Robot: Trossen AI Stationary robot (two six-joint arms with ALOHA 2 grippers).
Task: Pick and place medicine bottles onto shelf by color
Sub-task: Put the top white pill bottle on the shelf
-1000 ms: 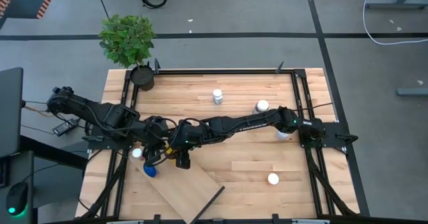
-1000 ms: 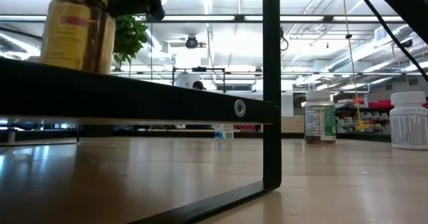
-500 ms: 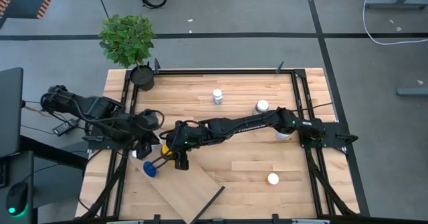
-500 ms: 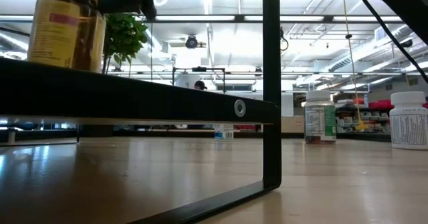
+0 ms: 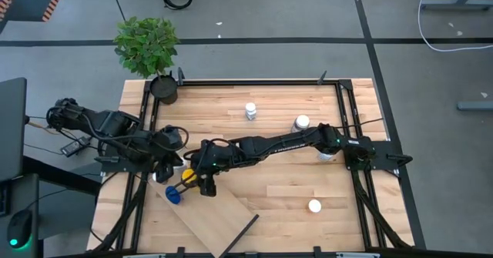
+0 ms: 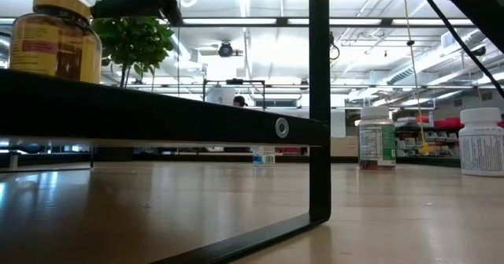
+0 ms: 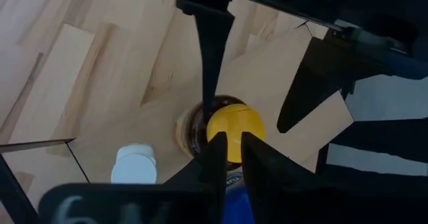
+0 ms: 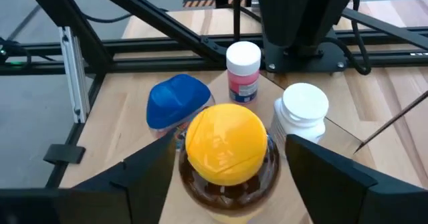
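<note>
**Between my right fingers, the amber bottle now stands free on the shelf**

From above, my right gripper (image 5: pixel 196 179) reaches across to the shelf (image 5: pixel 219 226). The amber bottle (image 5: pixel 188 175) sits at its fingertips, yellow cap up, over the shelf's end. A second ago my fingers were clamped on it; now they have spread. My left gripper (image 5: pixel 168 168), which was stretched in beside the bottle, has pulled back and waits just off the shelf's end. The blue-capped bottle (image 5: pixel 173 197) stands just beside my right fingertips.

At table height, the amber bottle stands upright on the shelf's top and has slid along it, away from the post.

Past my left wrist, my left fingers are pinched almost together on nothing; the yellow cap lies beyond them, flanked by my right fingers.

Past my right wrist, both fingers stand wide of the bottle, gaps showing. Just beyond it are a pink bottle (image 8: pixel 243 67) and a white-capped bottle (image 8: pixel 302 110).

I judge this bottle placed; the ones out on the table remain.
</note>
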